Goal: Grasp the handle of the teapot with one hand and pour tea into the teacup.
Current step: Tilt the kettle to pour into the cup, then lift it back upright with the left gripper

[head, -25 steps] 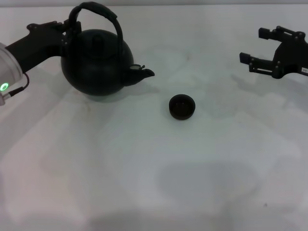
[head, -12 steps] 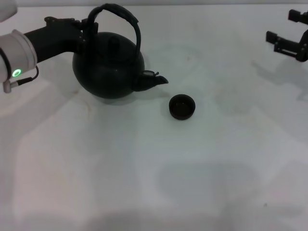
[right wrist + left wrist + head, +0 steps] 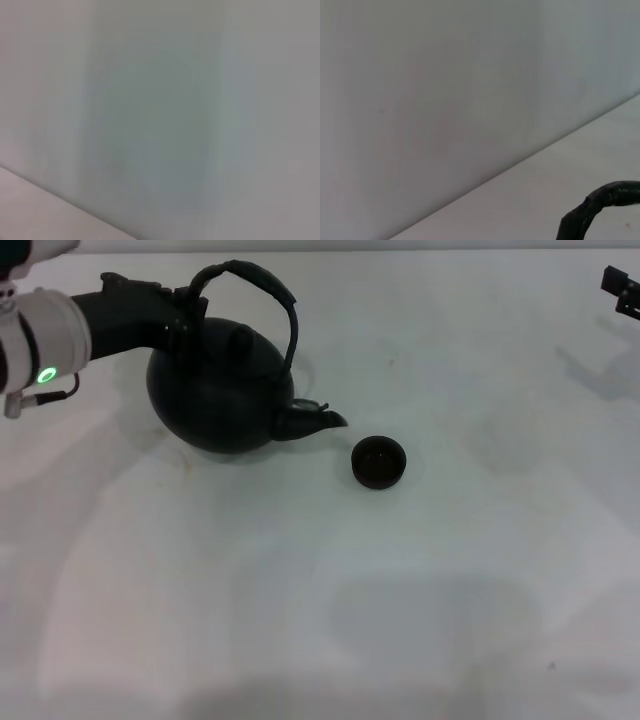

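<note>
The teapot (image 3: 220, 390) sits toward the robot's left on the white surface (image 3: 320, 590), tipped a little so that its short spout (image 3: 318, 420) points down and toward the teacup (image 3: 379, 461), which stands just beside the spout tip but not under it. The handle (image 3: 255, 285) arches over the lid knob, and the left hand (image 3: 185, 312) is closed on its left end, where the bail meets the pot; the left wrist view shows only a short stretch of the rough black handle (image 3: 600, 205) against the surface and wall, so the grip itself cannot be checked closely. The main risk, as I judge it, is aim: the cup is small next to the pot and the spout mouth is short of its rim, so tilting further from here would likely send tea onto the surface in front of the cup. A second risk comes from the grip sitting low and off to one side of the bail; a heavy round pot held that way may swing or rotate in the hand, jerking the spout sideways. If the pot is carried forward too low, the spout or belly could knock the light cup and slide or tip it. The right hand (image 3: 622, 288) is barely in view at the far right edge, well apart from everything, and it is open.
</note>
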Robot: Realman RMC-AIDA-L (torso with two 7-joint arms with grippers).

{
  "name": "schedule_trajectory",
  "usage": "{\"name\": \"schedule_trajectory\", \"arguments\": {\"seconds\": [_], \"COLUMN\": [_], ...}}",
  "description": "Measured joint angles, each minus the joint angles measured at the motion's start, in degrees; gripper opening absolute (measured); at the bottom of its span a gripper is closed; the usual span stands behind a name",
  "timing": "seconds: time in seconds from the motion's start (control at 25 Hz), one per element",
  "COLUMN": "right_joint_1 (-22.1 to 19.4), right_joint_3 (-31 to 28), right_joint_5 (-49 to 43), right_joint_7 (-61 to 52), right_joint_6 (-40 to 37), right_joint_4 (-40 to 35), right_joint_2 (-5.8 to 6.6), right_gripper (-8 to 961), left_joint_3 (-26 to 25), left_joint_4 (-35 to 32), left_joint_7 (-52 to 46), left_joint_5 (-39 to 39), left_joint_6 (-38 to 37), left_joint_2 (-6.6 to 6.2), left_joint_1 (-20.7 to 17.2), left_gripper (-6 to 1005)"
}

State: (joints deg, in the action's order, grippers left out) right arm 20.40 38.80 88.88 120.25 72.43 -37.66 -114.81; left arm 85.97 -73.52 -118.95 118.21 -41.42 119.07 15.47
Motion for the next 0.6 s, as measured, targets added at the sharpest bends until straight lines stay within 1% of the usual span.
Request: {"name": "schedule_trajectory", "arguments": {"seconds": [0.24,0.6], "right_joint_1": [-0.01,-0.01], "right_joint_3": [-0.07,-0.22], "right_joint_5": [1.17,1.27], "right_joint_7": [0.99,1.3], "right_joint_6": [-0.17,-0.56], "right_joint_4": [0.36,0.4], "right_joint_2": [0.03,0.03], "right_gripper": [844,844], "left_joint_3": [3.69,6.02], "left_joint_4": [-4.61,-7.58], "left_joint_7": [-9.22,-17.11], "left_joint_5": [10.37,20.2], "left_joint_6": [-0.12,-3.2], "left_joint_2": [-0.04,-0.13], "left_joint_1": [0.92,3.57], "left_gripper": [128,128]}}
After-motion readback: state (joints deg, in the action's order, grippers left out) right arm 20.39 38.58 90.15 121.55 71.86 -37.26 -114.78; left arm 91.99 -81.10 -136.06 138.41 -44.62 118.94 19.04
